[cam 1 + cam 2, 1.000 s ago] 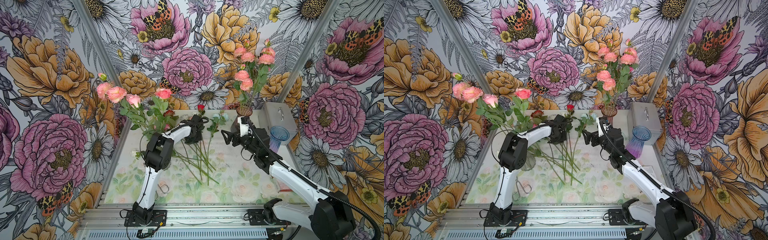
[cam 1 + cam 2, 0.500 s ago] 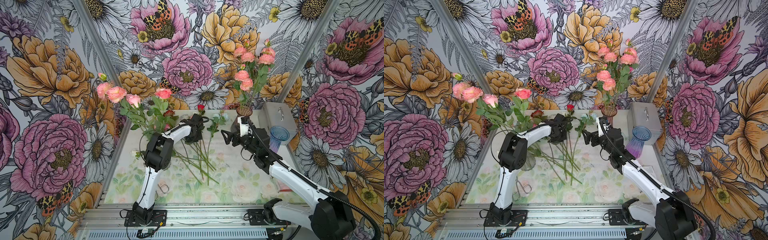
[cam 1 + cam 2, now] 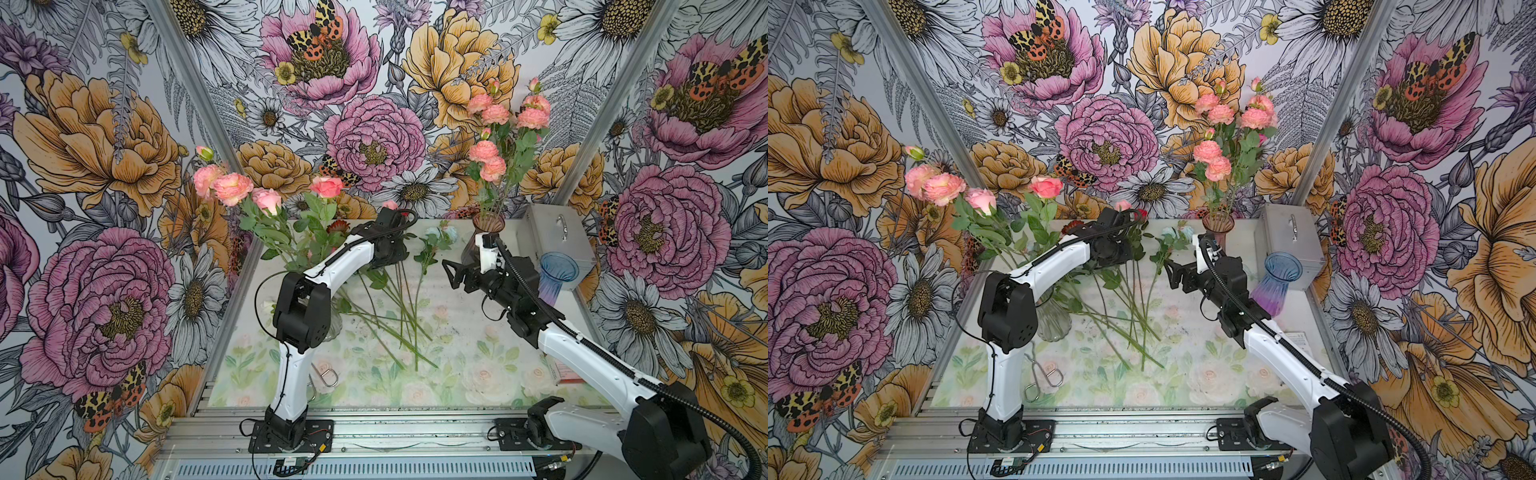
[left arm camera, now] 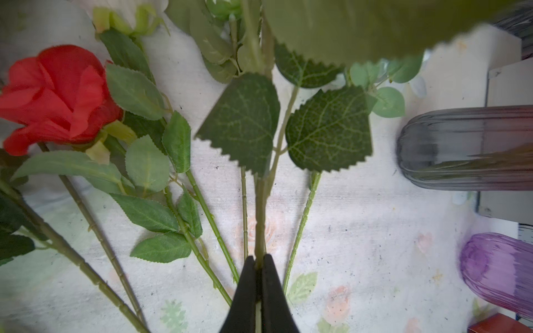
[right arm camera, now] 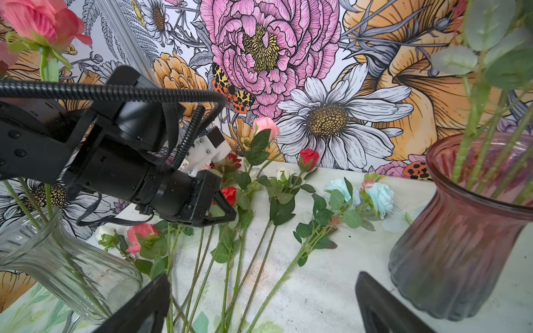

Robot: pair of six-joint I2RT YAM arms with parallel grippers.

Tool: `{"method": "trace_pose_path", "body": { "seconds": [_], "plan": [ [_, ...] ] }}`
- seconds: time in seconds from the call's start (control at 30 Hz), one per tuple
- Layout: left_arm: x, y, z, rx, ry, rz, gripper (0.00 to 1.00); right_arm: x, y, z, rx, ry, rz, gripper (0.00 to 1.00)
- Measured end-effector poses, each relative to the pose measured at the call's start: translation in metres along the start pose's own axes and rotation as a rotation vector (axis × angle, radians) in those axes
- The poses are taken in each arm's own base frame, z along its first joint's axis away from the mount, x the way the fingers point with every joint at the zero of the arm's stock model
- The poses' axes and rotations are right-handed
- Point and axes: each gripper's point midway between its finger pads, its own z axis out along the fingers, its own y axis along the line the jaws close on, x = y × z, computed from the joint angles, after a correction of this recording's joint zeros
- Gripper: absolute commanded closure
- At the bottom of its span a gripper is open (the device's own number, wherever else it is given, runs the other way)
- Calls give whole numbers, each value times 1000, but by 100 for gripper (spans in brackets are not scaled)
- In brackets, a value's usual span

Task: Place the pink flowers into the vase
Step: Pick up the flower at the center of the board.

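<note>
My left gripper (image 4: 259,261) is shut on the green stem (image 4: 261,207) of one of the pink flowers. That stem rises from the loose pile to a small pink bud (image 5: 265,125), which shows in both top views (image 3: 390,204) (image 3: 1122,205). More pink flowers (image 3: 232,188) stand in a clear glass vase (image 3: 1054,320), half hidden behind the left arm. Pink carnations (image 3: 484,151) fill a dark pink vase (image 3: 488,226) at the back right. My right gripper (image 5: 262,282) hangs open over the stems, beside that dark vase (image 5: 450,253), with nothing between its fingers.
Red roses (image 4: 57,98) and pale blue blooms (image 5: 377,196) lie among the stems on the mat, with one salmon bloom (image 5: 141,233) by the clear vase. A blue-purple vase (image 3: 557,278), a metal box (image 3: 557,232), metal scissors (image 3: 1042,378) and a small red box (image 3: 565,372) stand around.
</note>
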Motion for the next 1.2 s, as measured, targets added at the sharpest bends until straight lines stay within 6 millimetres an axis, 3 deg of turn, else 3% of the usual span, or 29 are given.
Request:
{"method": "trace_pose_path", "body": {
  "seconds": [0.37, 0.6, 0.77, 0.97, 1.07, 1.2],
  "plan": [
    [-18, -15, -29, 119, -159, 20, 100, 1, 1, -3, 1, 8, 1, 2],
    [-31, -42, -79, 304, -349, 70, 100, 7, 3, 0, -17, 53, 13, 10],
    [-31, -73, -116, 465, -448, 121, 100, -24, 7, 8, -20, 32, 12, 15],
    [-17, -91, -122, 560, -453, 164, 100, -73, 11, 18, -42, -18, 16, 22],
    [-8, -96, -120, 579, -435, 177, 100, -80, 15, 21, -68, -16, 26, 32],
    [-3, -100, -119, 593, -427, 186, 100, -75, 22, 28, -121, 17, 40, 35]
  ]
}}
